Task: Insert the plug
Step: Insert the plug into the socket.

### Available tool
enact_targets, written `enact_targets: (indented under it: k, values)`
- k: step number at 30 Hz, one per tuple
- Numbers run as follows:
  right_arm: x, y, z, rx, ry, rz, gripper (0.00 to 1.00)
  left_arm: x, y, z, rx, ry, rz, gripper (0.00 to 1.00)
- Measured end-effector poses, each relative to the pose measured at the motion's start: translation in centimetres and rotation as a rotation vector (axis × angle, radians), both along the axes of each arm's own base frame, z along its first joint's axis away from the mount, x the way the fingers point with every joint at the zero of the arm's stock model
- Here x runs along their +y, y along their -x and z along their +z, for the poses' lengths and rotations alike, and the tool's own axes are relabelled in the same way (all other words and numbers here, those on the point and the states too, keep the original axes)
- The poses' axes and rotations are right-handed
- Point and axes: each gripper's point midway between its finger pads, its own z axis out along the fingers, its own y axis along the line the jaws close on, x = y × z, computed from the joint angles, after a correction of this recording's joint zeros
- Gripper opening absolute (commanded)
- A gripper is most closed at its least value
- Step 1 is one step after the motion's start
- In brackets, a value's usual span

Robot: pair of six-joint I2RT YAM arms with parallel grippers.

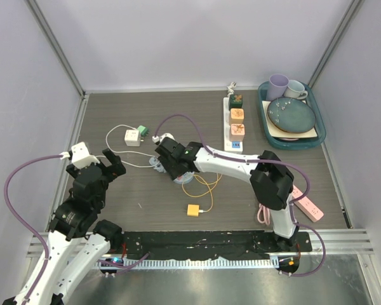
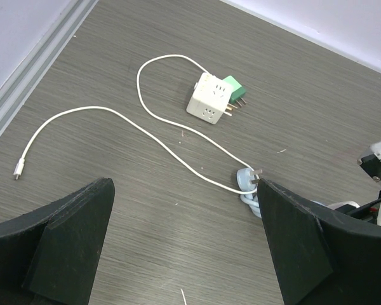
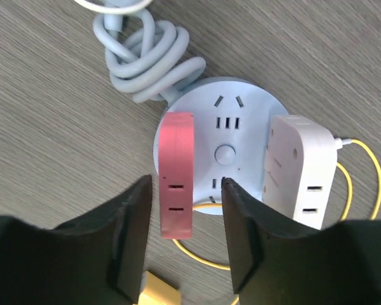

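Note:
A round pale-blue socket hub lies on the table with its grey cord coiled beside it. A pink plug adapter sits on the hub's left side and a white adapter on its right. My right gripper is open, its fingers on either side of the pink adapter's near end, with a gap on both sides. In the top view it hangs over the hub. My left gripper is open and empty above bare table, near the hub's grey plug.
A white cube socket with a green plug beside it and a long white cable lie far left. A white power strip with adapters, a tray of dishes, a pink strip and a yellow charger with its cable also lie around.

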Motion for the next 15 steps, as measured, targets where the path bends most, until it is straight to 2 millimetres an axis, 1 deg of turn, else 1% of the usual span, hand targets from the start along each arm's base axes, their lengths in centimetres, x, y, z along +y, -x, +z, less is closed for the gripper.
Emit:
enact_targets:
  k: [2,3,5,8,10,12,14,15]
  values:
    - [-0.4,0.1,-0.2,0.013,0.025,0.001,0.68,0.0,0.0,0.0,0.0,0.001,0.0,1.0]
    - [-0.4,0.1,0.0,0.012,0.029,0.004,0.73,0.0,0.0,0.0,0.0,0.001,0.0,1.0]
    - [0.0,-0.2,0.9,0.002,0.02,0.009,0.78,0.0,0.0,0.0,0.0,0.001,-0.001,1.0]
    - [0.9,-1.0,2.8,-0.034,-0.022,0.016,0.85,0.0,0.0,-0.1,0.001,0.001,-0.002,1.0]
    - [0.9,-1.3,4.3,-0.056,-0.052,0.013,0.87,-0.1,0.0,-0.2,0.002,0.002,-0.005,1.0]
    - [0.8,-1.6,6.1,-0.087,-0.095,0.006,0.93,-0.2,-0.1,-0.2,0.004,0.003,-0.01,1.0]
    - [-0.2,-1.8,8.2,-0.127,-0.149,-0.011,0.98,-0.4,-0.2,-0.4,0.011,0.003,-0.017,1.0]
    - [-0.8,-1.9,9.1,-0.146,-0.174,-0.023,0.99,-0.5,-0.3,-0.5,0.014,0.003,-0.021,1.0]
